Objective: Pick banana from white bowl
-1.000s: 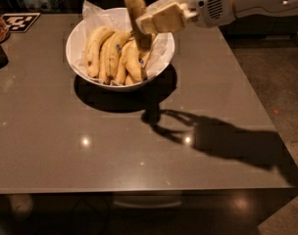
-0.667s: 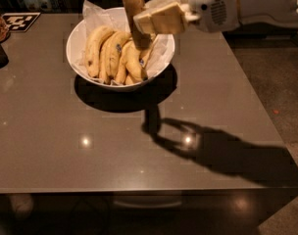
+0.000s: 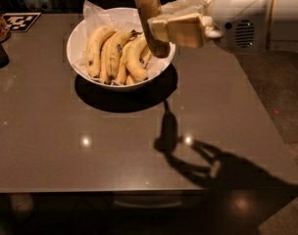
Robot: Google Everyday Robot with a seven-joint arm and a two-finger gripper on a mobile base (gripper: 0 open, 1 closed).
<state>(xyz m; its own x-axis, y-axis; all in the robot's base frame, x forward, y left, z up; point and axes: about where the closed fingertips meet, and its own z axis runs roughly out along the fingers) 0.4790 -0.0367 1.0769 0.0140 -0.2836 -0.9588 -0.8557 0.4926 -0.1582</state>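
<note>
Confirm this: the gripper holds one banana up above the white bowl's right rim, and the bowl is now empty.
Not quite. The gripper does hold the banana above the right rim of the white bowl, but the bowl is not empty: the camera view shows several more bananas lying in it on white paper.

The hand [image 3: 161,29] hangs above the right rim of the white bowl [image 3: 78,62], closed around the banana [image 3: 148,9], which stands upright in it, clear of the bowl. Left of the hand and lower, the other bananas [image 3: 117,55] lie in the bowl on the worktop [image 3: 90,146].
</note>
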